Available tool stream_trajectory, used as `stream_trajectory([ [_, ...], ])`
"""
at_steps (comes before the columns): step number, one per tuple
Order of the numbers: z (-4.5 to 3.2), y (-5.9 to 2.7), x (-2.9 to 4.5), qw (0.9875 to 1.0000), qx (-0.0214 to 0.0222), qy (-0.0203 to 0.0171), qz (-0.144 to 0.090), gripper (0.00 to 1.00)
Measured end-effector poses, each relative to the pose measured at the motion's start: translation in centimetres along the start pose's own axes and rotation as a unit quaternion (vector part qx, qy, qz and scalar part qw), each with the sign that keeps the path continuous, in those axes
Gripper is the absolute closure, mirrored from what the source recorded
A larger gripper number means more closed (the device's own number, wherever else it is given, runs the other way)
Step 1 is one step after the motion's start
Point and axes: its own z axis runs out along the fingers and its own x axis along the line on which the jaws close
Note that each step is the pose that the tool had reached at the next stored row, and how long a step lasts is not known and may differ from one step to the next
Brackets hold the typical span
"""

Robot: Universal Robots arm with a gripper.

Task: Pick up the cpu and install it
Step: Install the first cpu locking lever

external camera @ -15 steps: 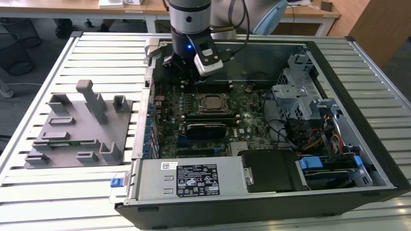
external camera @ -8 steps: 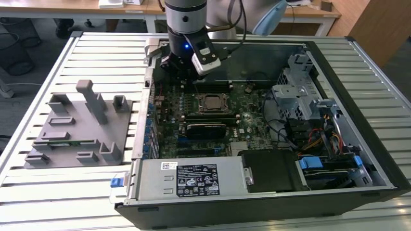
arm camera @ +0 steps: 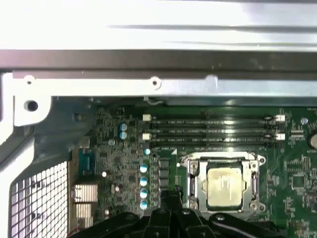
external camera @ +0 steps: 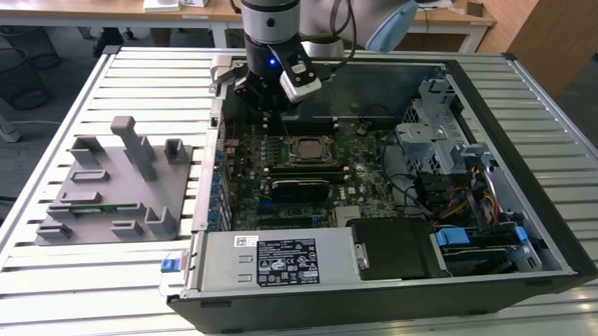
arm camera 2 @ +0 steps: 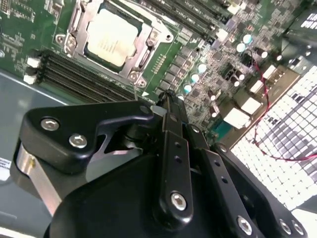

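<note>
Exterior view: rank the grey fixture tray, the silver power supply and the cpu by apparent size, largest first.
1. Grey fixture tray, largest.
2. Silver power supply, smaller, though it sits nearer the camera.
3. cpu, seated in its socket, clearly smallest.

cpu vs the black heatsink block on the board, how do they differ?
The cpu is pale silver and roughly square; the heatsink block is black and elongated. The cpu sits inside a metal socket frame; the heatsink block lies bare on the board, nearer the power supply. The cpu lies flat and low; the heatsink block stands taller. Both sit on the green motherboard.
</note>
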Motion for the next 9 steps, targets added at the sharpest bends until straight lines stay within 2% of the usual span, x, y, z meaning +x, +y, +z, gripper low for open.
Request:
stream_trajectory([
  [9,0.02,0.4,0.08,1.0,0.0,-0.0001,0.0,0.89],
])
